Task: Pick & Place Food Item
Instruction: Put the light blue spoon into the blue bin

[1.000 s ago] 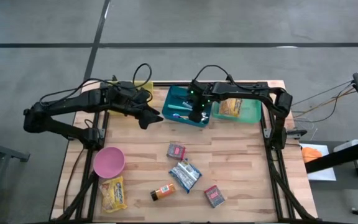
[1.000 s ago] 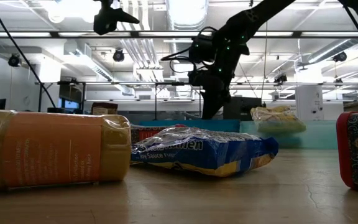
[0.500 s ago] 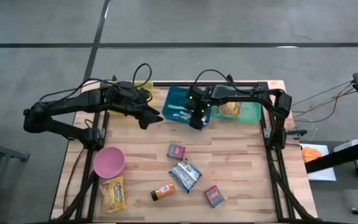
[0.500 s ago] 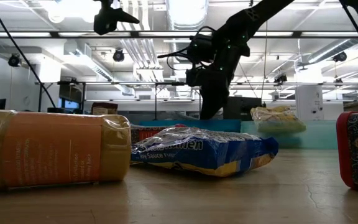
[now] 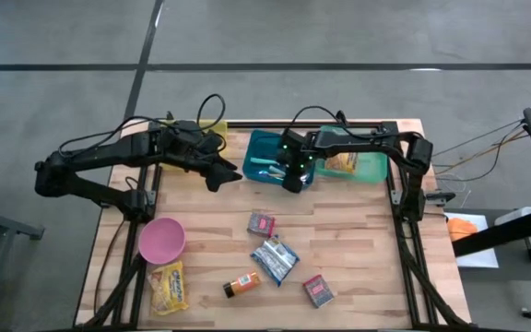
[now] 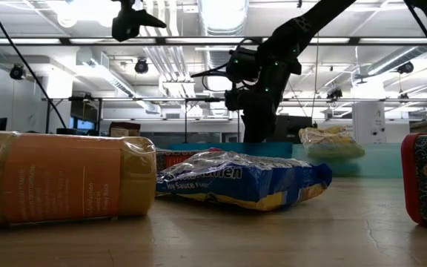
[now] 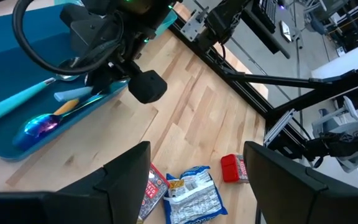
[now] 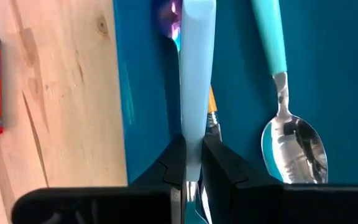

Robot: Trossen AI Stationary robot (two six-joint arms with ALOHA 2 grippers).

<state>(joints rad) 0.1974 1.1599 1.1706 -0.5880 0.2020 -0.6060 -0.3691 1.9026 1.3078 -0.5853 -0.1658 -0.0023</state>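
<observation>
Right arm: reaches in from the table's right edge; the right gripper [image 5: 292,177] hangs over the blue tray [image 5: 258,148], fingers pinched tight on a pale blue utensil handle [image 8: 197,74].
Left arm: bent across the far left corner; the left gripper [image 5: 224,175] hovers just beside the tray, fingers spread apart, holding nothing.
Trays: 3, blue, green and yellow tray [image 5: 371,167], along the far edge.
Utensils: 1 teal-handled spoon [image 8: 283,93] and other utensils lie in the blue tray.
Food items: 4 packets and 1 bottle [image 5: 241,284] lie scattered across the near half.
Open room: bare wood between trays and packets.
Bowl: 1 pink bowl [image 5: 161,240], near left edge.
</observation>
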